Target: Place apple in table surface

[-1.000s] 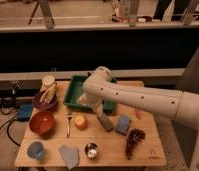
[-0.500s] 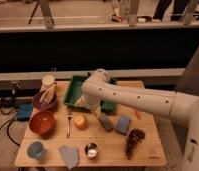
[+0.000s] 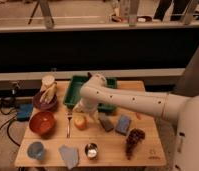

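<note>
Apple down on the table surface, in the left-middle part of the top, just in front of the green tray and just right of a fork lying lengthwise. Gripper hanging directly above and a little behind the fruit, at the end of a white arm reaching in from the right and bending down over the tray's front edge. Jaws spread wide, released, grasping nothing; cannot tell whether a fingertip grazes the top of the apple or clears it. Left of the fork, a reddish-brown bowl, apart from the apple. Behind that bowl, a purple bowl with pale yellowish contents standing up out of it. Right of the apple, near but not touching, a grey block and beside it a blue sponge — both tilted on the wood. Farther right and toward the front, a dark grape bunch. Along the front edge, from the left: a blue cup, a grey-blue cloth, a small metal cup. Beyond the table's left edge, a blue object with dark cables nearby — too unclear to name.
</note>
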Controlling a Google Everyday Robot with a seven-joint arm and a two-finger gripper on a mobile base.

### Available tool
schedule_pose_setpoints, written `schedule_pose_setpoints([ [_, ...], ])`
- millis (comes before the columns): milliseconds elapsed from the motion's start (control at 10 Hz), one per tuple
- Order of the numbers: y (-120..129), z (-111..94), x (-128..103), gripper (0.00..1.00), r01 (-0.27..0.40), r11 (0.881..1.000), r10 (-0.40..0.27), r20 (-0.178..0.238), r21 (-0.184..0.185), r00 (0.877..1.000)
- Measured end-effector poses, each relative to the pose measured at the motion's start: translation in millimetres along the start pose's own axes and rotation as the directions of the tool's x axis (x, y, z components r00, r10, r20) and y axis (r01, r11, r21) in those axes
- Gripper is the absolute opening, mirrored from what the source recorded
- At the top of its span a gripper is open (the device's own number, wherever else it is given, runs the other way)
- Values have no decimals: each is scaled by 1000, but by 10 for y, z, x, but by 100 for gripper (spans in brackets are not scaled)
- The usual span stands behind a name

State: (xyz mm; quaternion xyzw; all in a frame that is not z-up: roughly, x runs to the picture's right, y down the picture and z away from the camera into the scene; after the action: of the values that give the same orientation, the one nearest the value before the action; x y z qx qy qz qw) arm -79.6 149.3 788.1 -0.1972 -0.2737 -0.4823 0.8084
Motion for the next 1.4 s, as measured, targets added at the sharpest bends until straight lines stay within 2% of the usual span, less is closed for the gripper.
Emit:
schedule_pose_setpoints([
  [200, 14, 70, -16, 80, 6, 1000, -5, 18, -6, 1000],
  [500, 21, 304, -76, 80, 19, 1000, -18, 46, -14, 999],
  [1400, 56, 597, -159, 80, 33, 999, -29, 83, -37, 996],
])
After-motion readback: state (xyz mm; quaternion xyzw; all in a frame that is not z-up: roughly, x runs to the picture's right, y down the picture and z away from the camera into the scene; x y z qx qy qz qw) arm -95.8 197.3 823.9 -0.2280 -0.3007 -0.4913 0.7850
